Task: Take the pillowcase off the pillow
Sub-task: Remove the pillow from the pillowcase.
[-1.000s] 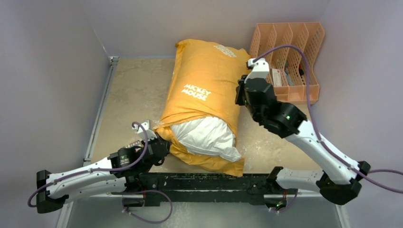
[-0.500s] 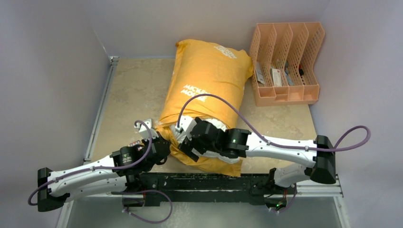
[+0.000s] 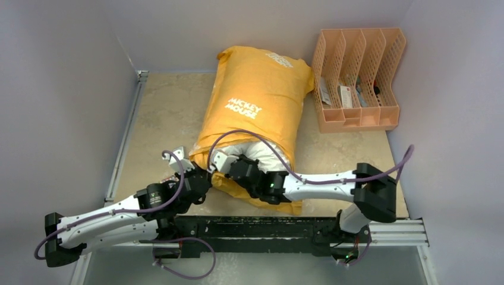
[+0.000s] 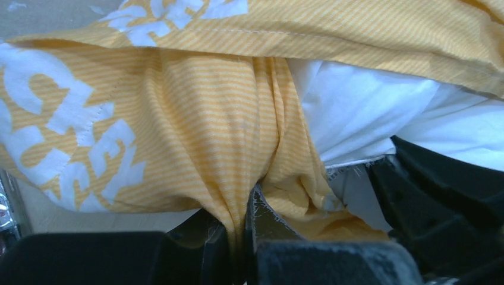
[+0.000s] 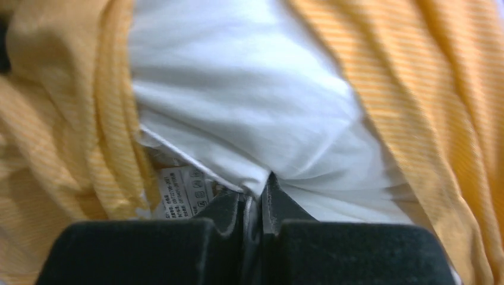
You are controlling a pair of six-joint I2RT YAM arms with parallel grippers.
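left pincer (image 4: 241, 228) clamps pillowcase (image 4: 196, 119), right pincer (image 5: 254, 205) pillow (image 5: 238, 89)

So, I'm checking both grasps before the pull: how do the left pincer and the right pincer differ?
The left pincer pinches a bunched fold of the orange pillowcase, while the right pincer pinches the white pillow at the open end. The left pincer reaches in from the near left, while the right pincer stretches across from the right. Both are shut on fabric, close together at the opening.
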